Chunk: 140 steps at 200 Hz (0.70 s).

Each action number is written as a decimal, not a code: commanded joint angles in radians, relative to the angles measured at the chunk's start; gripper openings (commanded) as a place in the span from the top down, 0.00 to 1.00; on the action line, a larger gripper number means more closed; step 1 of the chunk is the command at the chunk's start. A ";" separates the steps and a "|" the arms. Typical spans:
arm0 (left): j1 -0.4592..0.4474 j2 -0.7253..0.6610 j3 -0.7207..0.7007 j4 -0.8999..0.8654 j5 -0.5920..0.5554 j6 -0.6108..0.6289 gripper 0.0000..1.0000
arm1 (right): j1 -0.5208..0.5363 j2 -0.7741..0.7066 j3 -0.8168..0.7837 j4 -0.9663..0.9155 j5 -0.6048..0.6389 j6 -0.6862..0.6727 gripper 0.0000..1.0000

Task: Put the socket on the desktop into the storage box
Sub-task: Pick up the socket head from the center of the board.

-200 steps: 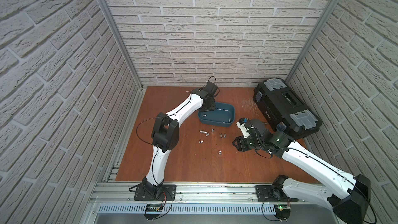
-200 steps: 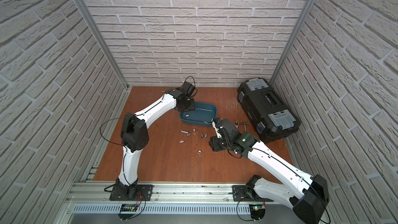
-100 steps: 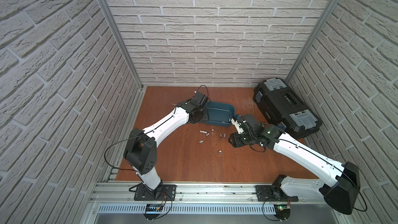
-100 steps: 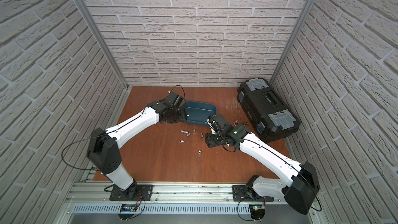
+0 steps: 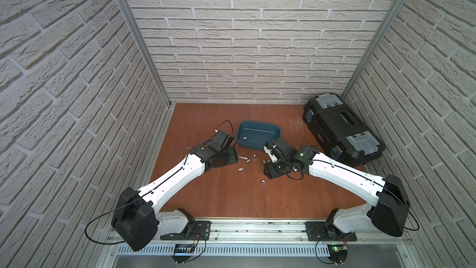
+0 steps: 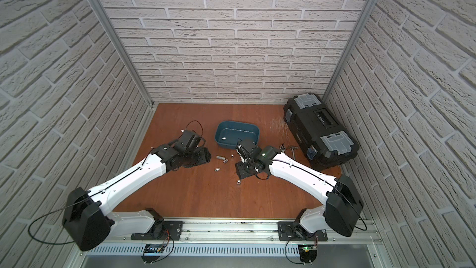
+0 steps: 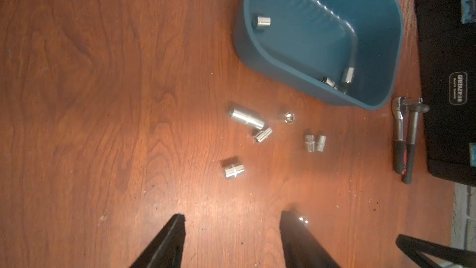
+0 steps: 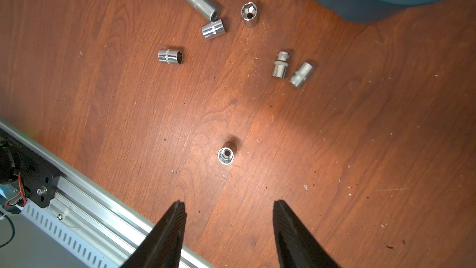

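Right wrist view: right gripper [image 8: 229, 203] agape & empty, left gripper [image 7: 231, 214] too; upright socket [image 8: 226, 155] on desktop [image 8: 334, 137], well apart from storage box [image 8: 360, 1]. You're between picks, I reckon – nxt, lower right gripper over it

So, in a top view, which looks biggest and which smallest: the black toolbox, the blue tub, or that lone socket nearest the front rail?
Largest to smallest:
1. black toolbox
2. storage box
3. lone socket

2 high top views and 2 close wrist views face the desktop [image 5: 231, 197].
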 commanded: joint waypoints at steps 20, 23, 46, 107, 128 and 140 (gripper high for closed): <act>-0.013 -0.099 -0.085 0.026 0.034 -0.056 0.36 | 0.024 0.059 0.041 0.003 0.007 0.019 0.40; -0.013 -0.103 -0.091 0.026 0.036 -0.059 0.36 | 0.025 0.063 0.041 0.003 0.007 0.019 0.40; -0.025 -0.136 -0.128 0.025 0.049 -0.081 0.36 | 0.032 0.100 0.046 0.002 0.006 0.024 0.41; -0.053 -0.202 -0.203 0.016 0.058 -0.133 0.35 | 0.045 0.217 0.065 -0.012 0.004 0.034 0.42; -0.064 -0.210 -0.218 0.022 0.059 -0.147 0.35 | 0.048 0.252 0.072 -0.013 -0.005 0.036 0.43; -0.070 -0.209 -0.224 0.028 0.060 -0.151 0.35 | 0.049 0.274 0.078 -0.013 -0.010 0.038 0.44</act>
